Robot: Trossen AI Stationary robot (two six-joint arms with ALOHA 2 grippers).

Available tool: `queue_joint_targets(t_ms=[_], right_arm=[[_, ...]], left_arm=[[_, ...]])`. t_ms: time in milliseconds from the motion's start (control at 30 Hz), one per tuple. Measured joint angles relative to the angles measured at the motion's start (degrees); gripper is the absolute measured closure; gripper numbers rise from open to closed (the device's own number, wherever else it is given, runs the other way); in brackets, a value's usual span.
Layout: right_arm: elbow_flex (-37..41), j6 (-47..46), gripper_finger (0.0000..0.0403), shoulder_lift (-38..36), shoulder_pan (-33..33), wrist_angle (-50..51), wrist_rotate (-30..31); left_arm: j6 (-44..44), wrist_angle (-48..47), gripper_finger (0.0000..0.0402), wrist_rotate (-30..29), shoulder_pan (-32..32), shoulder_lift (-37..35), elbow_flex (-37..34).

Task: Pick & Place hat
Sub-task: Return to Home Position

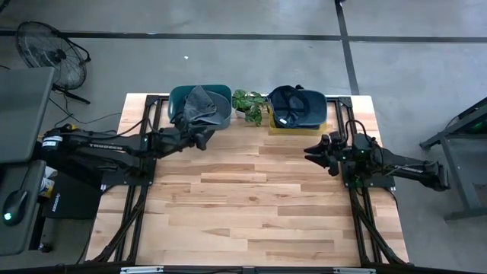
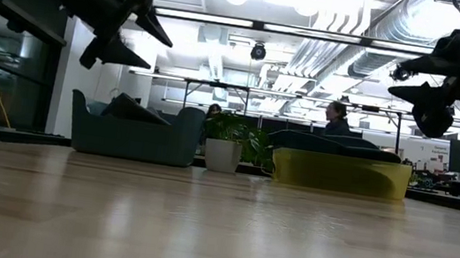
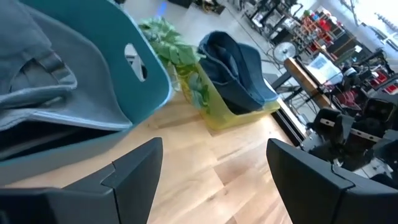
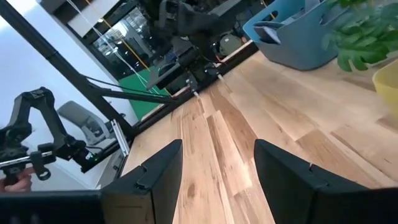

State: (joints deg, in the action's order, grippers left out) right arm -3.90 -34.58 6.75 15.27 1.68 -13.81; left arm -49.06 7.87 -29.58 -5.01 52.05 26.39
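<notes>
You have the left gripper (image 3: 214, 146) and right gripper (image 4: 217, 144) both part open above the wooden table (image 1: 251, 205), with a person (image 2: 336, 116) far behind.

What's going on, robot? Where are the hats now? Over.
Left gripper open, empty, by green bin. Right gripper open, empty, by yellow bin. Gray cap in green, blue cap in yellow. Nothing blocking.

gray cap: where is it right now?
High view: the gray cap lies in the green bin at the table's back left, left of the potted plant; the open left pincer is by the bin's near rim.
</notes>
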Motion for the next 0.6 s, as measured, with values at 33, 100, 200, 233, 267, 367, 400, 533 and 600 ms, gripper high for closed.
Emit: queue_joint_targets(t_ms=[33, 100, 200, 233, 267, 367, 400, 533, 600], right_arm=[[0.00, -0.05, 0.0210, -0.05, 0.00, 0.05, 0.32], [0.00, -0.19, 0.0210, -0.05, 0.00, -0.32, 1.35], [0.00, -1.39, 0.0210, -0.05, 0.00, -0.62, 1.88], [0.00, -1.69, 0.0210, -0.05, 0.00, -0.62, 1.79], [0.00, -2.48, 0.0210, -0.05, 0.00, -0.61, 1.75], [0.00, -4.76, 0.0210, -0.04, 0.00, -0.58, 1.66], [0.00, -5.22, 0.0210, -0.03, 0.00, -0.60, 1.39], [0.00, -5.48, 0.0210, -0.03, 0.02, -0.62, -2.27], [0.00, -5.48, 0.0210, -0.03, 0.00, -0.62, -3.22]], left_arm=[[0.34, 0.04, 0.0118, -1.05, 0.98, -0.14, 0.01], [0.97, 0.03, 0.0118, -2.73, 3.11, -0.22, 0.03], [2.54, -0.20, 0.0118, -4.06, 6.21, -0.25, 0.05], [2.94, -0.51, 0.0118, -4.30, 7.11, -0.50, 0.03], [3.46, -0.30, 0.0118, -4.28, 7.85, -1.17, -0.37], [3.90, 4.01, 0.0118, -1.69, 9.10, -4.22, -3.41], [4.17, 6.11, 0.0118, 0.24, 9.24, -5.28, -5.20], [5.13, 14.94, 0.0118, 3.60, 9.19, -11.04, -13.06], [5.82, 17.16, 0.0118, 3.74, 9.18, -14.11, -16.22]])
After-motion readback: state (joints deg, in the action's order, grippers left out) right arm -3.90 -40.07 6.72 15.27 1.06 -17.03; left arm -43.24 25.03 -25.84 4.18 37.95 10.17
